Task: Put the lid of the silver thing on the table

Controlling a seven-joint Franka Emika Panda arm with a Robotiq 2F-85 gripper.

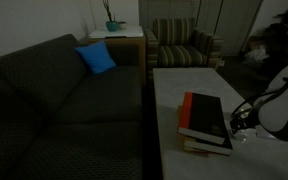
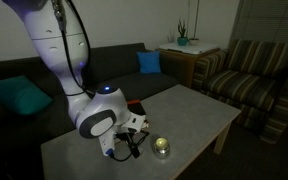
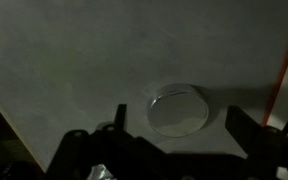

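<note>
The silver thing (image 3: 177, 110) is a small, low, round tin standing on the pale table (image 3: 74, 60). Its flat silvery top faces the wrist camera; I cannot tell the lid apart from the tin body. A separate candle holder shows in an exterior view (image 2: 162, 148) near the table's front edge. My gripper (image 3: 182, 128) is open and empty, its two dark fingers either side of the tin and slightly short of it, not touching. In an exterior view the gripper (image 2: 136, 146) hangs low just beside the tin. In an exterior view (image 1: 241, 124) the gripper is next to the books.
A red-and-black book stack (image 1: 206, 122) lies on the table (image 1: 174, 90) beside the gripper; its red edge shows in the wrist view (image 3: 280, 90). A dark sofa (image 1: 54, 100) with a blue cushion (image 1: 96, 58), a striped armchair (image 1: 182, 42) and a side table with a plant (image 1: 112, 28) surround it.
</note>
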